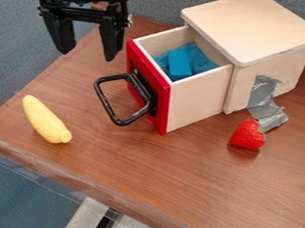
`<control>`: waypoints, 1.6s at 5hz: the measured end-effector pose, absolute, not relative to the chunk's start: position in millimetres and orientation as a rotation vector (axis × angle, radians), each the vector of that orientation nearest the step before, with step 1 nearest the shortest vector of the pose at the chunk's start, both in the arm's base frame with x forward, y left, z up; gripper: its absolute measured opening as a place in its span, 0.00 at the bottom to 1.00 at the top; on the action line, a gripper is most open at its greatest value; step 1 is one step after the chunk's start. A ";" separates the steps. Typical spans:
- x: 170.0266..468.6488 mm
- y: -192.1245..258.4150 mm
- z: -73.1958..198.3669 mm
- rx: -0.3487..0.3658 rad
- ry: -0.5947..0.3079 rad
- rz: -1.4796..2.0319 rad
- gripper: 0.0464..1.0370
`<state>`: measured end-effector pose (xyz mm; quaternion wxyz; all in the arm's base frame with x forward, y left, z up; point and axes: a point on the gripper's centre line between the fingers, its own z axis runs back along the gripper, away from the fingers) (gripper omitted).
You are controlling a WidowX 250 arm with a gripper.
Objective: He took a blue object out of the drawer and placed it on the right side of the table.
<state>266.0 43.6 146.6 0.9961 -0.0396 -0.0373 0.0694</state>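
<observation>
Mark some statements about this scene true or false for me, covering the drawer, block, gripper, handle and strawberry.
1. The drawer is open. True.
2. The blue block lies on the table. False: it is in the drawer.
3. The gripper is open. True.
4. The handle is red. False: it is black.
5. The strawberry is on the table. True.

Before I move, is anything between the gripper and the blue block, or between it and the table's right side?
The drawer's red front stands between the gripper and the blue block. Toward the right side, the wooden box stands in the way, with a strawberry on the table before it.
</observation>
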 end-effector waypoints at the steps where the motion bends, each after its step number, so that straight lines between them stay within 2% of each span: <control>1: 265.7 43.5 139.7 -0.083 -0.049 0.143 0.96; 2: 276.5 31.5 133.1 -0.089 -0.034 0.118 0.96; 5: 330.1 10.7 136.9 -0.124 -0.087 0.078 0.96; 6: 339.6 11.6 129.5 -0.121 -0.105 0.106 0.96; 8: 364.1 3.8 117.2 -0.065 -0.197 0.116 0.96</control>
